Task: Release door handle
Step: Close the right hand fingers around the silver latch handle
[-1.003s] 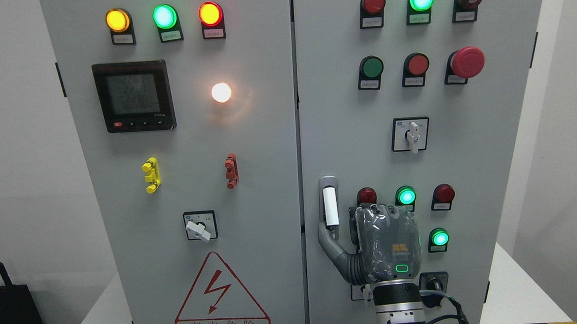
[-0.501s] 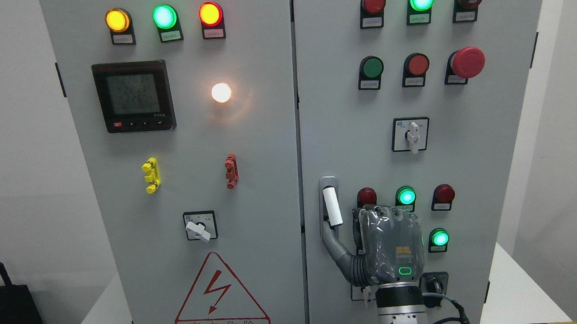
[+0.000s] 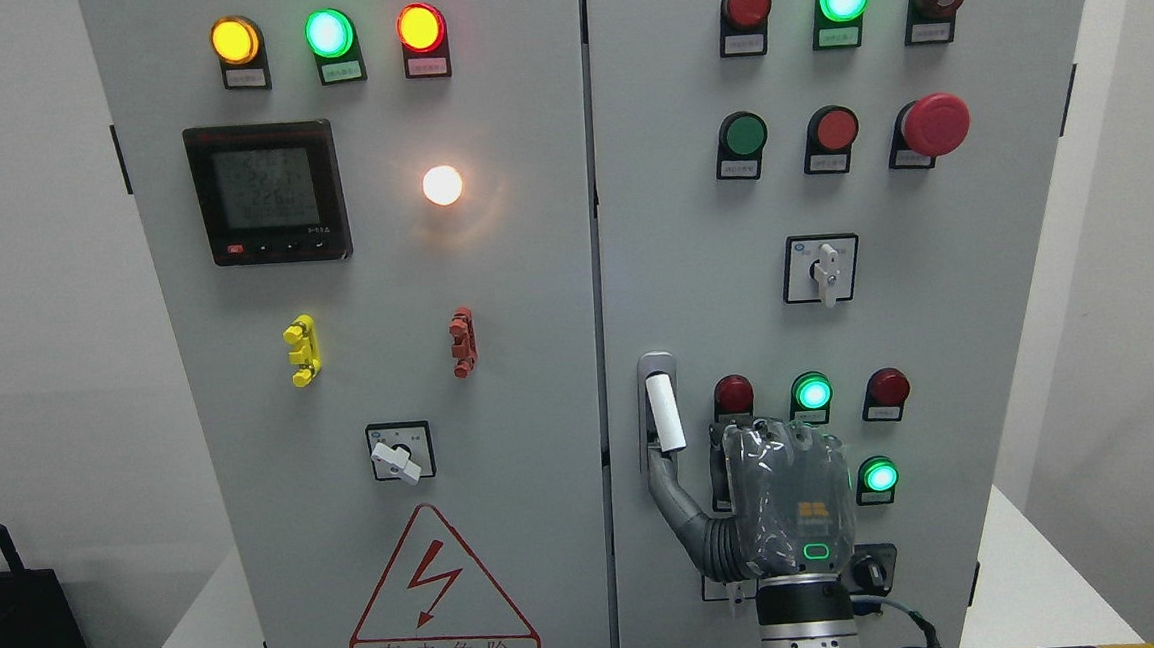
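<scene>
The white door handle [image 3: 665,412] sits in a grey recess on the right cabinet door [image 3: 693,257], just right of the centre seam. It leans slightly, with its lower end to the right. My right hand [image 3: 746,474] comes up from the bottom edge in front of that door, its back towards me. Its thumb [image 3: 669,484] stretches up and left and its tip meets the handle's lower end. The other fingers [image 3: 786,433] point at the panel to the right of the handle and do not wrap it. The left arm is out of view.
Around the hand are a dark red lamp [image 3: 734,393], two lit green lamps [image 3: 813,392] [image 3: 881,476] and a rotary switch [image 3: 873,568]. A white selector switch [image 3: 823,269] and a red mushroom button [image 3: 933,124] are higher up. The left door [image 3: 386,306] carries a meter and a warning triangle.
My right hand has sunk a little and shifted right. The thumb is still at the handle's bottom end. The white handle now leans slightly instead of hanging straight.
</scene>
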Action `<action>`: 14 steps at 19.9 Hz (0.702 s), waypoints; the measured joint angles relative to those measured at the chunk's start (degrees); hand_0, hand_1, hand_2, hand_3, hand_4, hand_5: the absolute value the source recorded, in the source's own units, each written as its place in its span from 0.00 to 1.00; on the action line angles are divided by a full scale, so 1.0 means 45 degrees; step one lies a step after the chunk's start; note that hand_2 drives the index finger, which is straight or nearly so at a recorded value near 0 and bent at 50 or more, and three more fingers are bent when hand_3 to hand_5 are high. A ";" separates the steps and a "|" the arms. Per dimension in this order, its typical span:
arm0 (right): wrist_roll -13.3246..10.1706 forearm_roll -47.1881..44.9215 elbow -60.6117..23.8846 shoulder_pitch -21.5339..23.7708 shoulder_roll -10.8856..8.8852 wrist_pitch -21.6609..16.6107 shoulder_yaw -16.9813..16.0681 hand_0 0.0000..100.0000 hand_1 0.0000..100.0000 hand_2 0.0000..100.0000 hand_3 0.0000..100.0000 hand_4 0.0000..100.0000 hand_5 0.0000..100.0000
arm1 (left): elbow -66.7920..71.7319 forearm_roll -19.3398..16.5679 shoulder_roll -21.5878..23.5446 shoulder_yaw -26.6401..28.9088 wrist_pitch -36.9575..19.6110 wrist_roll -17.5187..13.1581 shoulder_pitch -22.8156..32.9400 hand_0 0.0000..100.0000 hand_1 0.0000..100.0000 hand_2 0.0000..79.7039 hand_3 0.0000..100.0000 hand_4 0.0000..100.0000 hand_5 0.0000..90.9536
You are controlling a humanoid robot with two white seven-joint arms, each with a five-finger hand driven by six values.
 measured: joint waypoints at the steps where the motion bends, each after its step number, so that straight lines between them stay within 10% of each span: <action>1: 0.0015 0.0000 -0.0015 -0.0002 0.0000 -0.0005 -0.0002 0.43 0.30 1.00 1.00 1.00 0.97 | 0.0000 0.0000 0.0000 0.0011 0.0000 0.0000 0.0000 0.12 0.39 0.00 0.00 0.00 0.00; 14: 0.0078 0.0002 -0.0123 -0.0121 0.0005 -0.0002 -0.0059 0.46 0.29 1.00 1.00 1.00 0.96 | 0.0000 0.0000 0.0000 -0.0108 0.0000 0.0001 0.0000 0.12 0.39 0.00 0.00 0.00 0.00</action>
